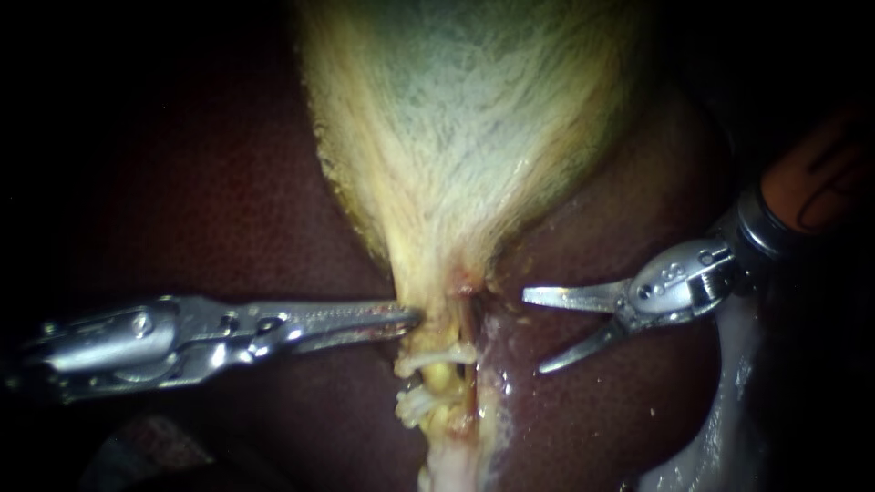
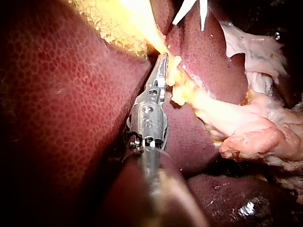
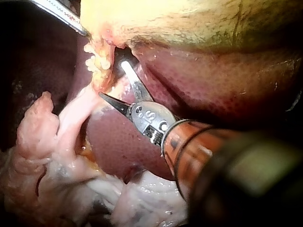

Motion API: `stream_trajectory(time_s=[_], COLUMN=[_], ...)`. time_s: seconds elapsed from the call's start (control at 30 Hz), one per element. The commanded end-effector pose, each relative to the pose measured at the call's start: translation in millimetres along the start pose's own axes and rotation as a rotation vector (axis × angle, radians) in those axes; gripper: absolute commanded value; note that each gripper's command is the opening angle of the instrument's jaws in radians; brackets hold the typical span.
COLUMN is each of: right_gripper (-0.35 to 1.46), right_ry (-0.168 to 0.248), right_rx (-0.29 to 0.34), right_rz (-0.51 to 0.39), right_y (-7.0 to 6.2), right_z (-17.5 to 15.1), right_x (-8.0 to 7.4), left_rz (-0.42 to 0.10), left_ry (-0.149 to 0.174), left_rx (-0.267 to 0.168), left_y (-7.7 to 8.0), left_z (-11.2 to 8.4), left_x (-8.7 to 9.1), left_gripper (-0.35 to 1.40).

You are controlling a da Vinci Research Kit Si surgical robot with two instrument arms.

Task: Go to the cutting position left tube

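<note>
The pale yellow gallbladder (image 1: 456, 137) narrows to a neck above two thin tubes, a yellowish left tube (image 1: 440, 378) and a reddish one (image 1: 469, 360) beside it. White clips (image 1: 436, 357) cross the left tube. My left instrument (image 1: 410, 319) comes in from the left, its jaws shut on the neck's edge; the left wrist view shows those jaws (image 2: 164, 61) pinching yellow tissue. My right instrument (image 1: 538, 331) stands right of the tubes, its two blades open and apart from them. In the right wrist view the open blades (image 3: 116, 82) point at the clipped stalk (image 3: 97, 66).
Dark red liver (image 1: 228, 210) lies on both sides of the gallbladder and under both shafts. Loose pale fatty tissue (image 2: 255, 137) trails from the tubes' lower end. The right instrument's blade tips (image 2: 189, 26) show ahead of my left jaws.
</note>
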Motion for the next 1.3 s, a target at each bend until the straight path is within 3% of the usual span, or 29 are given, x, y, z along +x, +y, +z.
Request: stream_trajectory(time_s=[0.03, 0.13, 0.27, 0.43, 0.53, 0.7, 1.0, 1.3], right_gripper=[1.43, 1.43, 1.43, 1.42, 1.42, 1.37, 1.33, 1.30], right_ry=[0.005, 0.020, 0.039, 0.037, 0.028, 0.021, 0.005, -0.018], right_rx=[0.012, 0.050, 0.102, 0.150, 0.172, 0.199, 0.193, 0.180], right_rz=[-0.001, 0.025, 0.071, 0.114, 0.126, 0.136, 0.140, 0.141], right_y=[-0.3, -1.5, -3.6, -5.8, -6.4, -6.5, -5.5, -4.5], right_z=[0.5, 2.0, 4.8, 8.8, 10.6, 11.9, 12.8, 13.7], right_x=[-0.1, -0.5, -0.9, -1.1, -1.5, -2.3, -2.7, -3.1], left_rz=[0.000, -0.002, -0.009, -0.032, -0.036, -0.025, -0.020, -0.016], left_ry=[0.000, 0.001, 0.001, -0.012, -0.015, -0.014, -0.017, -0.018], left_rx=[0.001, 0.009, -0.018, -0.051, -0.057, -0.060, -0.070, -0.036], left_y=[0.1, 0.5, 2.0, 3.6, 3.9, 3.4, 2.2, 1.3], left_z=[-0.3, -1.2, -3.5, -6.7, -7.8, -8.4, -8.8, -8.8], left_x=[-0.1, -0.3, -1.1, -2.9, -3.2, -3.2, -3.6, -3.3], left_gripper=[-0.23, -0.23, -0.23, -0.23, -0.23, -0.23, -0.23, -0.21])
